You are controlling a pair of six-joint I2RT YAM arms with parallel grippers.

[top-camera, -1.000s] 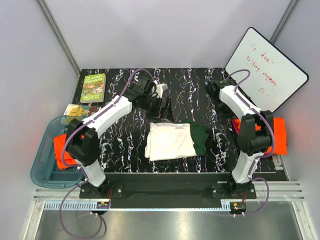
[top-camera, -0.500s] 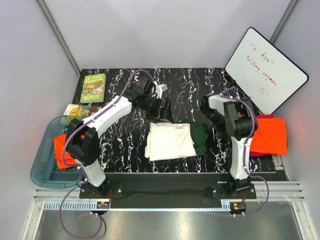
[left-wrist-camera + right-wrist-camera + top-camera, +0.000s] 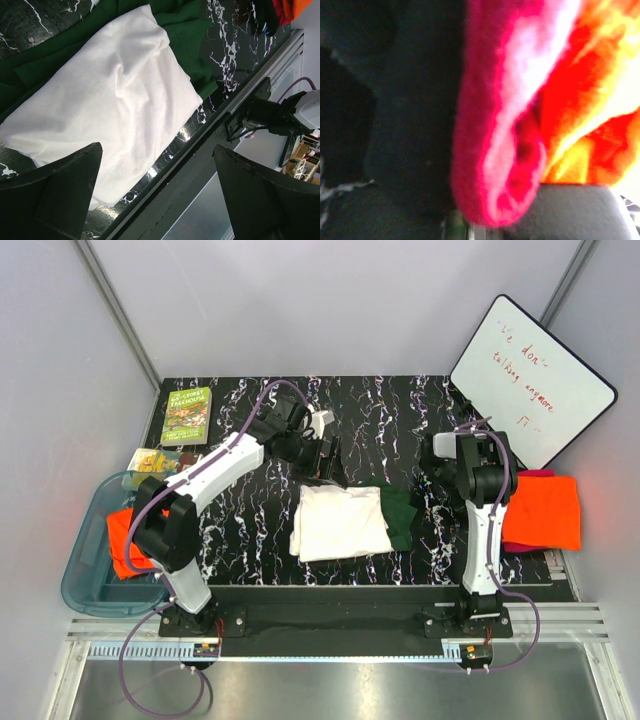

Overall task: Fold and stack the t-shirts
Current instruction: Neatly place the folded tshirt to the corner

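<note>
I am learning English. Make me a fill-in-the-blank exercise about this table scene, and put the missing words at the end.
The folded cream t-shirt has dark ____ sleeves.
The left gripper over it stands ____.
The blue bin holds ____ cloth.
On the table, the whiteboard leans at the far ____ corner.
Missing words: green; open; orange; right.
</note>
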